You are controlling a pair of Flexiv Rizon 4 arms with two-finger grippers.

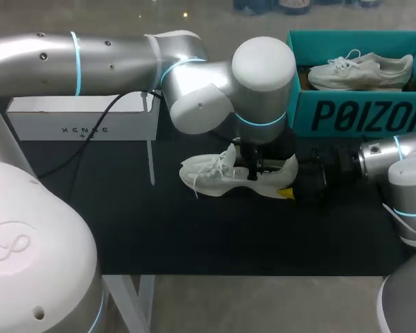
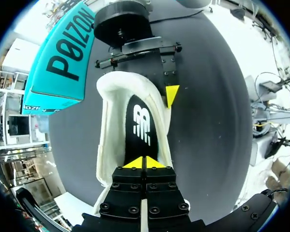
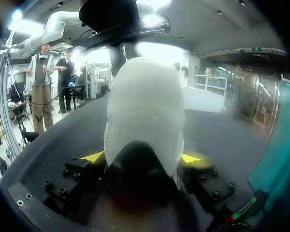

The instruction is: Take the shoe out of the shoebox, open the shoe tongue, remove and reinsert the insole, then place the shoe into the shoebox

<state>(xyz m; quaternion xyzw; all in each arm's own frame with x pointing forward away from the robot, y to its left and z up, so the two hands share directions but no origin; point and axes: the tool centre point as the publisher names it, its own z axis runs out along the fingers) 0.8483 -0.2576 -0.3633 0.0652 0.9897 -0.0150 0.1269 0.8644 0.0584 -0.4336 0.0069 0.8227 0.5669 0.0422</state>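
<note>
Two arms are working one shoe, heel rightward.
Right jaws are gripping heel; left jaws are together over insole, pinching it or not unclear.

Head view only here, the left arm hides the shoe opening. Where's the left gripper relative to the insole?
Observer: Left wrist view shows the left gripper with its tips together, over the black insole, which lies inside the shoe. I can't tell if it's pinched.
Operator: Right gripper holding the heel?
Observer: Yes. In the right wrist view the right gripper is shut on the shoe's heel, one yellow tip on each side.
</note>
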